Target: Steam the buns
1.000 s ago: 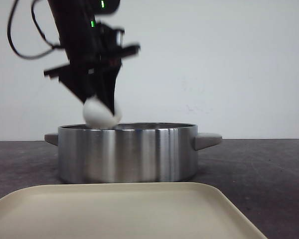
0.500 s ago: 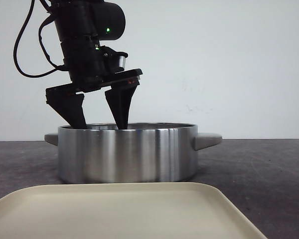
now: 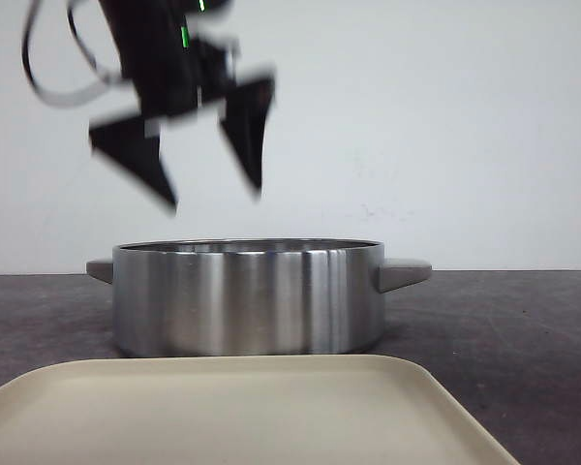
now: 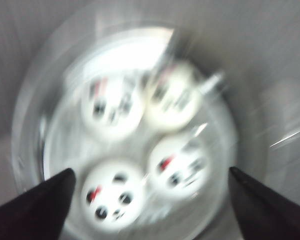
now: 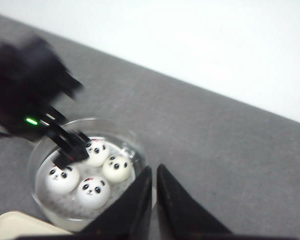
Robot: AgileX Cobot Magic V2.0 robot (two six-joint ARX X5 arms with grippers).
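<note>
Grey tabletop [image 3: 523, 329], plain white wall behind. Four buns [image 5: 85, 175] sit inside the steel pot [image 3: 247, 295], panda faces up, packed close together on the pot floor; in the left wrist view [image 4: 140, 160] all four are visible but motion-blurred. Left gripper [image 3: 208, 189] hangs above the pot's left side, clear of the rim, jaws spread wide, nothing between them; blurred in the front view. Right gripper [image 5: 154, 192] is off to the side of the pot, fingers pressed nearly together with only a thin gap, empty. Beige tray [image 3: 242, 412] lies in front of the pot, nearer the camera.
</note>
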